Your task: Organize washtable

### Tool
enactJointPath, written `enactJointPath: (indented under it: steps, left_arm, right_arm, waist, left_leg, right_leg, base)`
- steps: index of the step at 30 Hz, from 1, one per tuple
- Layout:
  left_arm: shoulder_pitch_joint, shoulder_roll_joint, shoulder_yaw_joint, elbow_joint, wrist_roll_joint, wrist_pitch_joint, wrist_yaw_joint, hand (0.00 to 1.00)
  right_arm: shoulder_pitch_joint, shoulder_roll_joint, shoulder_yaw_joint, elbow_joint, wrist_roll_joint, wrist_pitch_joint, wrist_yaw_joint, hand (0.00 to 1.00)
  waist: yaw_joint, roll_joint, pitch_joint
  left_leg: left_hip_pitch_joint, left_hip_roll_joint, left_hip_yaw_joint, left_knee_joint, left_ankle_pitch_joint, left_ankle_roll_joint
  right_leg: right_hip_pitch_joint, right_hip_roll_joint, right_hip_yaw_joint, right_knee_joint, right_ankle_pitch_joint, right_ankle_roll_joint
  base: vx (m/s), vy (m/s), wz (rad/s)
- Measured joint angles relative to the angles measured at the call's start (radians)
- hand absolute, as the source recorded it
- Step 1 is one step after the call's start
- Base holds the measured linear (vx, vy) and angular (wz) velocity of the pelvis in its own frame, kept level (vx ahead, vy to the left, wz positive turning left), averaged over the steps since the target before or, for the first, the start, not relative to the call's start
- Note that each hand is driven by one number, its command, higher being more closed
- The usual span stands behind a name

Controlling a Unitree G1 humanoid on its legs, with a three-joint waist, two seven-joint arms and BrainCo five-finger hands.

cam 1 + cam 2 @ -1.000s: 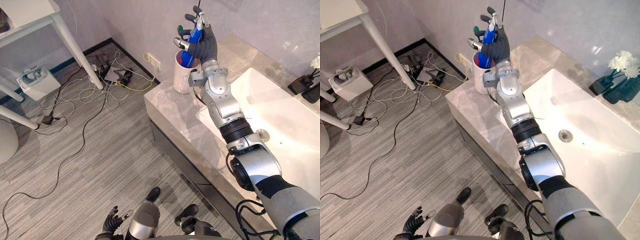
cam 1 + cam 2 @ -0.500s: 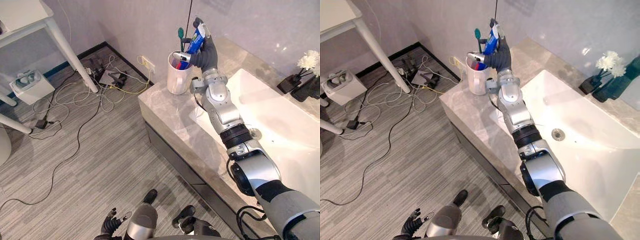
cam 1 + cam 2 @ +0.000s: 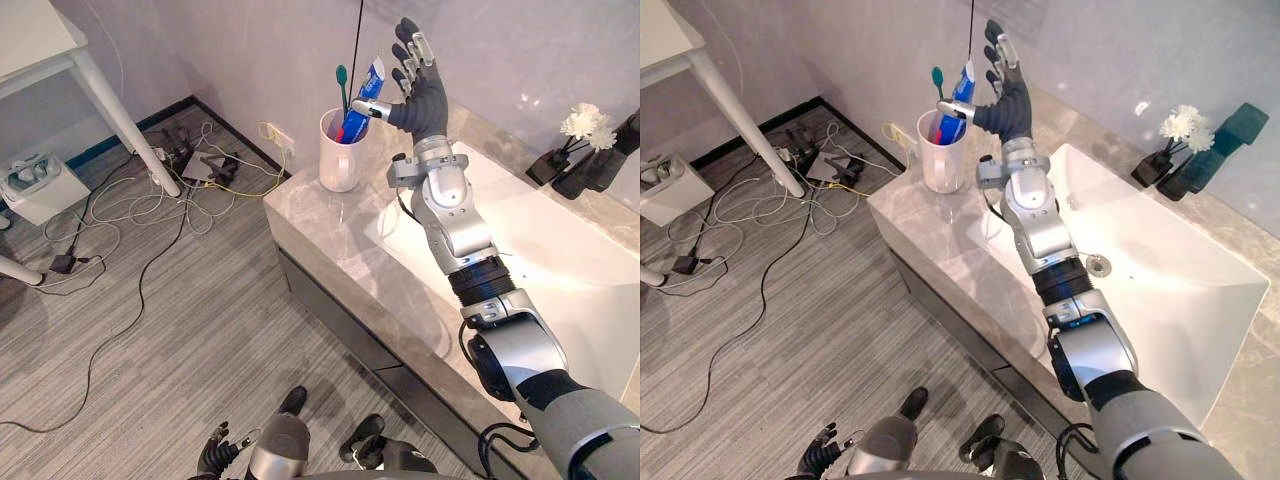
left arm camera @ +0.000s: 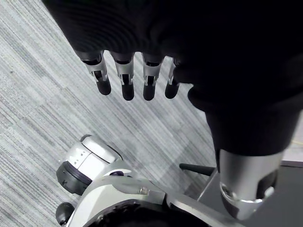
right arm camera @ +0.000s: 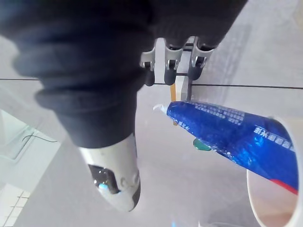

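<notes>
Blue toothpaste tube (image 3: 365, 90) leans in the white cup (image 3: 338, 160) beside a green toothbrush (image 3: 343, 92), stored upright. My right hand (image 3: 425, 95) hovers alongside, fingers spread, empty. My left hand (image 4: 124, 81) hangs relaxed, holding nothing.

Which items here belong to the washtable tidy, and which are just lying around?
Job: toothpaste tube, toothbrush, white cup, right robot hand open by the tube.
Lying about: floor cables, white box, flower vase.
</notes>
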State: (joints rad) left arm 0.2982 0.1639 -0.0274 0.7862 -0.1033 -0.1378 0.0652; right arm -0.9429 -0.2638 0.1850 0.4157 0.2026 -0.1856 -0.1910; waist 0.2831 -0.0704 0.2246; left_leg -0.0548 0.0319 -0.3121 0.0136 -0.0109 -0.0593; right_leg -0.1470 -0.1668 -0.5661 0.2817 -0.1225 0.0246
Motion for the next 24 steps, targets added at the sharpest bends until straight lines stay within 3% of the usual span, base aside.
enactJointPath:
  steps: [3, 7, 8, 12, 17, 20, 24]
  left_arm:
    - [0.002, 0.000, 0.001, 0.000, 0.002, -0.001, 0.000, 0.00]
    - [0.019, 0.004, 0.011, 0.002, 0.006, 0.000, 0.000, 0.00]
    - [0.028, 0.003, 0.021, 0.005, 0.011, 0.000, 0.000, 0.00]
    - [0.034, 0.003, 0.033, 0.019, 0.028, 0.001, 0.000, 0.00]
    - [0.038, 0.002, 0.040, 0.031, 0.032, 0.003, -0.002, 0.00]
    - [0.035, -0.005, 0.041, 0.030, 0.032, 0.002, -0.009, 0.00]
    - [0.032, -0.014, 0.044, 0.031, 0.032, 0.002, -0.019, 0.00]
  right_arm:
    - [0.001, -0.070, 0.009, -0.094, -0.050, -0.002, 0.004, 0.00]
    - [0.015, -0.152, 0.008, -0.242, -0.069, -0.013, 0.020, 0.00]
    - [0.035, -0.175, -0.002, -0.300, -0.068, -0.029, 0.021, 0.00]
    - [0.134, -0.224, -0.088, -0.433, -0.063, -0.058, 0.025, 0.00]
    - [0.274, -0.287, -0.292, -0.577, 0.002, -0.103, 0.061, 0.00]
    - [0.338, -0.327, -0.436, -0.598, 0.049, -0.121, 0.062, 0.00]
    - [0.427, -0.356, -0.647, -0.599, 0.113, -0.134, 0.054, 0.00]
  waist:
    - [-0.006, -0.003, -0.003]
    - [-0.035, -0.015, -0.019]
    - [-0.052, -0.020, -0.031]
    - [-0.070, -0.028, -0.061]
    - [-0.114, -0.022, -0.081]
    - [-0.156, -0.010, -0.103]
    - [-0.190, 0.007, -0.121]
  left_leg:
    - [0.001, -0.003, 0.000, 0.000, 0.000, 0.000]
    - [0.017, -0.003, 0.011, -0.009, 0.001, 0.001]
    - [0.019, -0.003, 0.015, -0.012, 0.001, 0.001]
    - [0.031, -0.004, 0.026, -0.018, 0.001, 0.002]
    - [0.068, 0.005, 0.078, -0.032, 0.000, 0.003]
    - [0.074, 0.008, 0.105, -0.033, -0.002, 0.005]
    - [0.097, 0.013, 0.150, -0.034, -0.013, 0.020]
  right_leg:
    - [0.000, -0.003, 0.000, 0.001, 0.000, 0.000]
    - [0.004, -0.004, 0.011, 0.002, 0.000, 0.000]
    - [0.003, -0.004, 0.016, 0.001, 0.000, 0.000]
    - [0.008, -0.004, 0.027, -0.004, 0.000, 0.001]
    - [0.021, 0.018, 0.077, -0.038, 0.022, 0.005]
    - [0.031, 0.037, 0.101, -0.088, 0.053, 0.012]
    - [0.071, 0.064, 0.133, -0.179, 0.106, 0.017]
  base:
    - [0.00, 0.000, 0.00]
    - [0.02, -0.002, -0.08]
    - [0.02, -0.001, -0.10]
    - [0.02, -0.001, -0.09]
    - [-0.02, -0.002, -0.29]
    - [-0.02, 0.012, -0.31]
    - [-0.01, 0.031, -0.36]
